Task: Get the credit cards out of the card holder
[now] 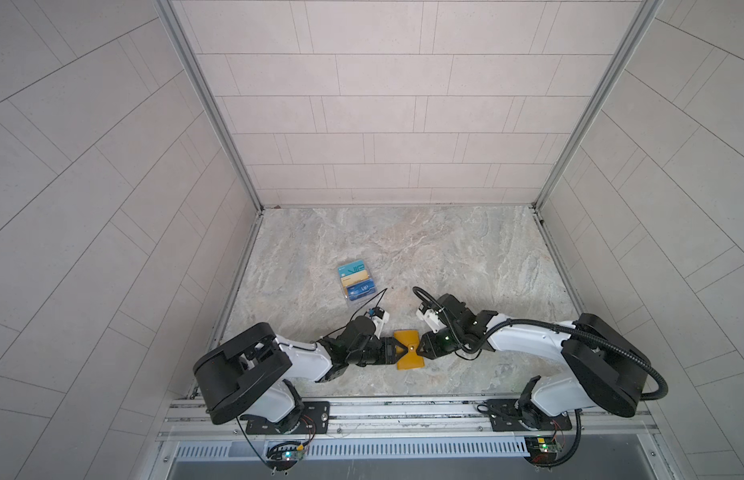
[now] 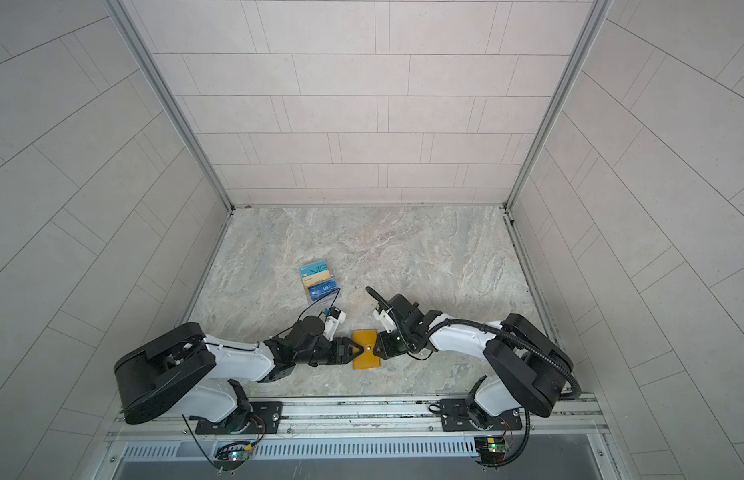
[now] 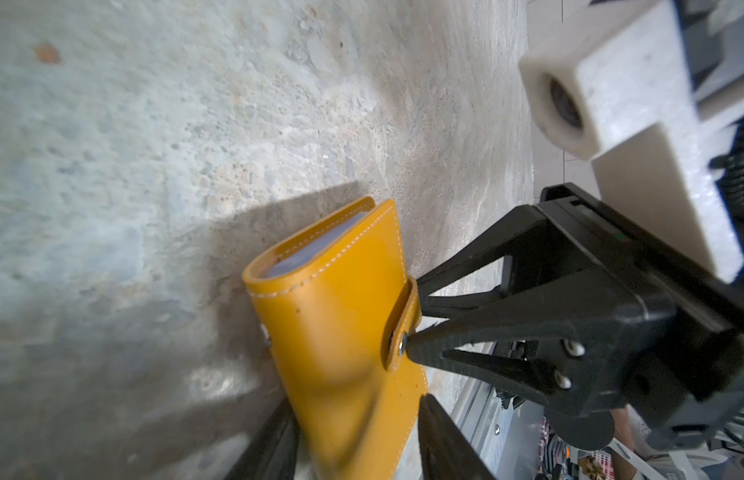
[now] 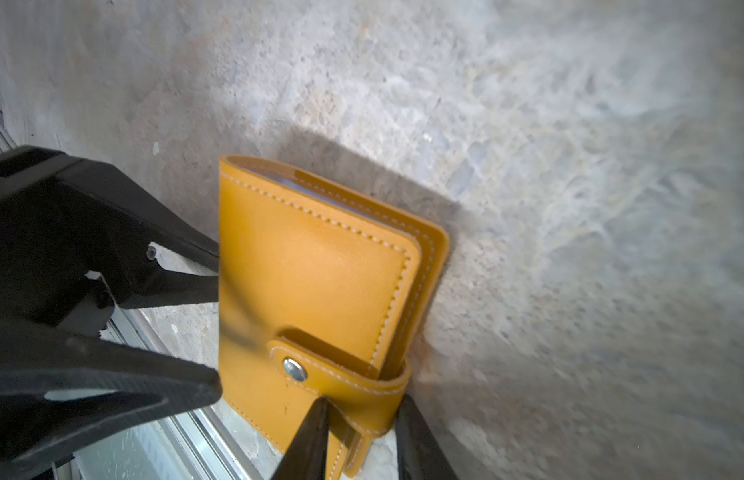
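Snapped shut, the card holder (image 1: pixel 409 361) sits near the front edge of the tabletop (image 1: pixel 403 257), its credit cards hidden inside. The left gripper (image 1: pixel 401 349) straddles one edge and the right gripper (image 1: pixel 422 349) the opposite edge at the snap tab (image 4: pixel 294 369). Both sets of jaws are part-open, and I cannot tell whether either pinches yet. A tug against the fastened snap could slide the smooth holder free. Both arms crouch low, forearms converging.

Robot lab cell, tiled panel walls (image 1: pixel 362 104), aluminium rails (image 1: pixel 403 411), marble tabletop (image 1: pixel 445 257)
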You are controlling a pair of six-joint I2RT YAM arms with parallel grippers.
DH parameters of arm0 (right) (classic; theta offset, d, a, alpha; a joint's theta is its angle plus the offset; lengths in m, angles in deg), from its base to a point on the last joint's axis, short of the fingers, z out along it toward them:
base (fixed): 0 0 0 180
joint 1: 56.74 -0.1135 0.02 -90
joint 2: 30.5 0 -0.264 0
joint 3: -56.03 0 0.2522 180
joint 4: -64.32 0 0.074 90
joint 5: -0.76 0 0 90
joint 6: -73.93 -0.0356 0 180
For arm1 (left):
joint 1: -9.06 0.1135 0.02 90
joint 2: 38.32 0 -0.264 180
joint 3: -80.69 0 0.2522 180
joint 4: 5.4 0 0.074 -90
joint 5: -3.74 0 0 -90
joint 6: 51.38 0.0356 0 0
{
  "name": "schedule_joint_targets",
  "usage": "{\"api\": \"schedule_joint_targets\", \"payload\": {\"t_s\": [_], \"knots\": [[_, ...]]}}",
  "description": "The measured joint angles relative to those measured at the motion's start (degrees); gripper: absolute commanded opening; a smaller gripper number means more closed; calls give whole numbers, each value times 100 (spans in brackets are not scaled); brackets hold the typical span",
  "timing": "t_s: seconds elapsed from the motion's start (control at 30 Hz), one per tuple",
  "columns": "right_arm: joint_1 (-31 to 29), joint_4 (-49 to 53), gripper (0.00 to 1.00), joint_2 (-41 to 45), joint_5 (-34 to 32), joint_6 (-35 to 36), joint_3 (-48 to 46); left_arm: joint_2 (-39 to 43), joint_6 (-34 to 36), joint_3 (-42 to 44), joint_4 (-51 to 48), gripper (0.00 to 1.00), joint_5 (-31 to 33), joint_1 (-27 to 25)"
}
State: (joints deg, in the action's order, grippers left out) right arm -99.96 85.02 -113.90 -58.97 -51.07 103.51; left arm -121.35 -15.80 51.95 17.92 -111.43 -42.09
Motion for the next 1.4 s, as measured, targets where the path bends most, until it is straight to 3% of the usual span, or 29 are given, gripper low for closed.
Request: {"api": "schedule_joint_targets", "payload": {"t_s": [0.23,0.6,0.8,1.13,1.4], "knots": [[0,-306,26,-149,153,-140,-2,9,-107,13,170,47,-79,0],[0,-374,26,-149,181,-249,-26,11,-192,15,205,19,-59,2],[-68,-175,30,85,-70,-247,-26,55,-188,7,199,9,-37,7],[-205,592,36,1397,-911,-103,367,627,107,-173,-398,0,212,-15],[-393,601,39,1427,-1119,-157,682,874,271,-184,-767,0,428,-15]]}}
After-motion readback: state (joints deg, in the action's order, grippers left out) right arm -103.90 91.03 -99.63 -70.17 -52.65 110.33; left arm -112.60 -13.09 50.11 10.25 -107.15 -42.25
